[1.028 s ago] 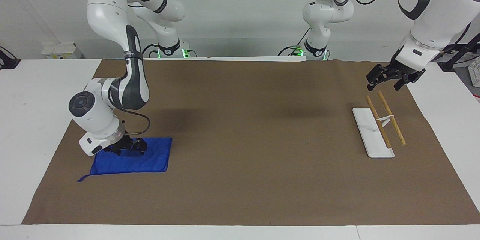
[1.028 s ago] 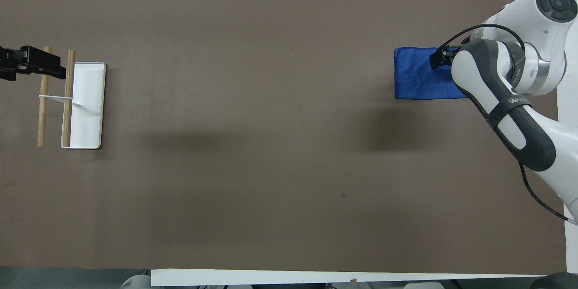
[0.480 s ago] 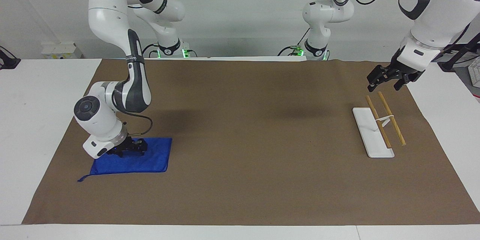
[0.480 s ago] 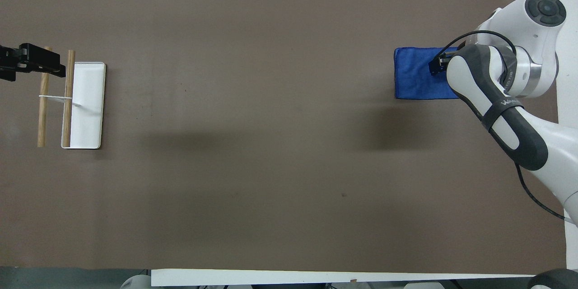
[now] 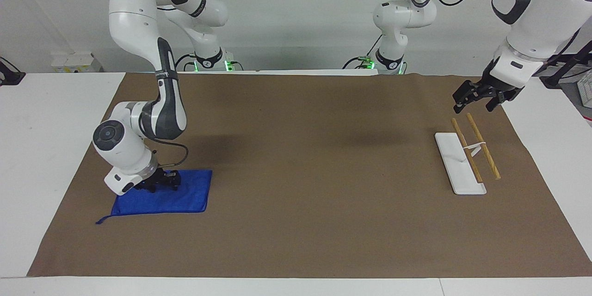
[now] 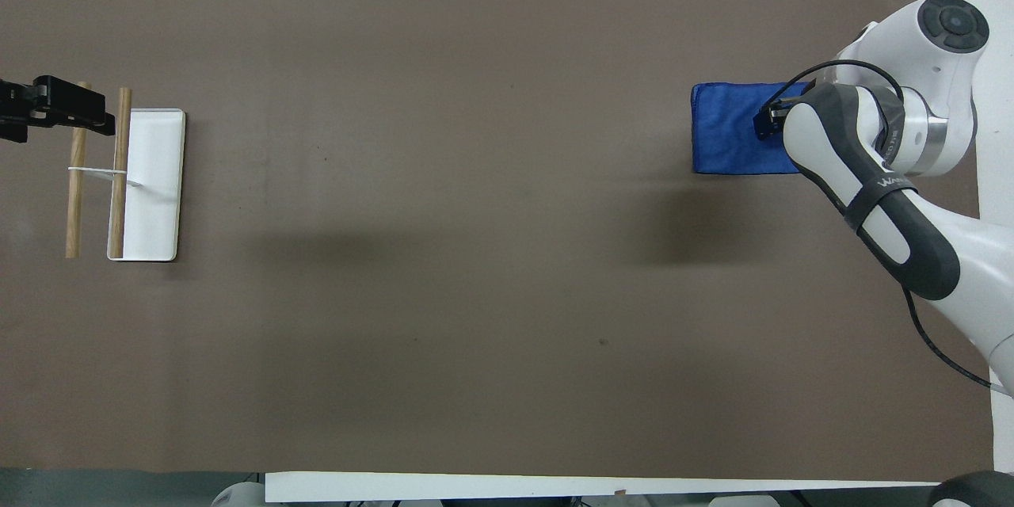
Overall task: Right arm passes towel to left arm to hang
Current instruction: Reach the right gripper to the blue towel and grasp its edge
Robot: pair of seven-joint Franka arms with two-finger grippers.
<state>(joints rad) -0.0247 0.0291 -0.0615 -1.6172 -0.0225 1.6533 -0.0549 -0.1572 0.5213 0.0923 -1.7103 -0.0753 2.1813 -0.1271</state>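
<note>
The royal-blue towel [image 5: 187,199] lies flat on the brown mat at the right arm's end of the table, its thin loop [image 5: 102,220] trailing off one corner. It also shows in the overhead view [image 6: 725,139]. My right gripper [image 5: 159,187] is down on the middle of the towel. In the overhead view [image 6: 765,120] the forearm mostly hides it. My left gripper [image 5: 476,101] is open and empty. It hangs in the air over the rack, and in the overhead view [image 6: 55,104] it covers part of one rod.
The rack is a white base tray [image 5: 451,159] with two wooden rods on a white support, at the left arm's end of the mat; in the overhead view the tray [image 6: 154,206] lies beside the rods [image 6: 119,174]. Brown mat [image 5: 314,171] covers the table.
The right arm's wrist and elbow have shifted slightly over the towel while its gripper stays down on the cloth. The towel has not moved. The left arm waits, unchanged.
</note>
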